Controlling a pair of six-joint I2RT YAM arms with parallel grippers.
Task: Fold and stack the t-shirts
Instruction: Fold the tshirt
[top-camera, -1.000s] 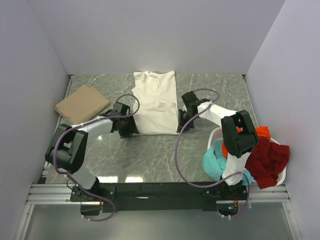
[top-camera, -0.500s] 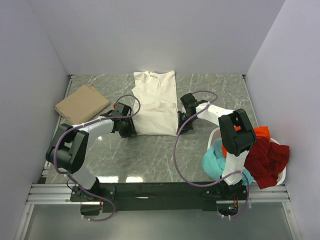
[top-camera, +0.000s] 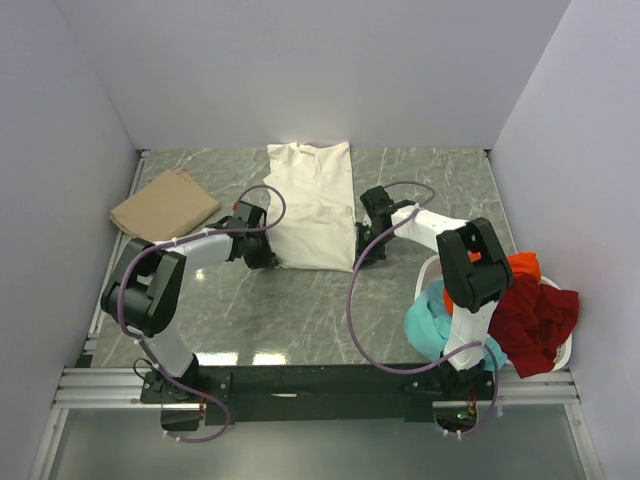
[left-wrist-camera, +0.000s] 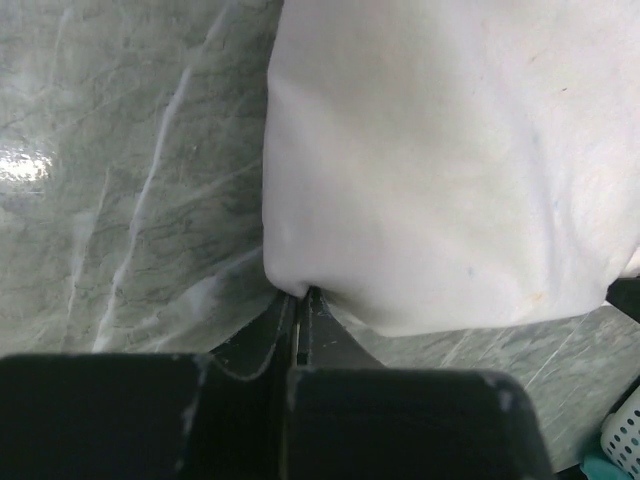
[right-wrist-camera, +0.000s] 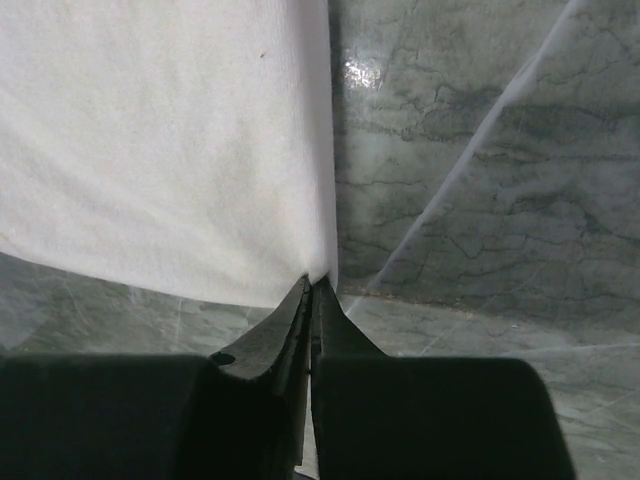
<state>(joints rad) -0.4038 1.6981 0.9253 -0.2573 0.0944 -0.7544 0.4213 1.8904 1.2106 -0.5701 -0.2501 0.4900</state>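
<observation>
A cream-white t-shirt (top-camera: 312, 205) lies folded lengthwise on the marble table, collar end at the back. My left gripper (top-camera: 270, 262) is shut on its near left corner (left-wrist-camera: 290, 280). My right gripper (top-camera: 359, 258) is shut on the near right corner (right-wrist-camera: 322, 268). In both wrist views the dark jaws meet with cloth pinched at the tips. A folded tan t-shirt (top-camera: 164, 203) rests at the far left. Teal (top-camera: 432, 322), orange (top-camera: 520, 266) and dark red (top-camera: 537, 320) t-shirts are heaped in the white basket (top-camera: 432, 268) at the right.
The basket stands by the right arm's base, near the table's front right corner. White walls close in the table on three sides. Purple cables (top-camera: 365, 290) loop from both arms over the marble.
Both grippers closed on the near corners of the cream-white t-shirt. The left gripper slid right to the shirt's corner; the right one shifted slightly toward its corner.
</observation>
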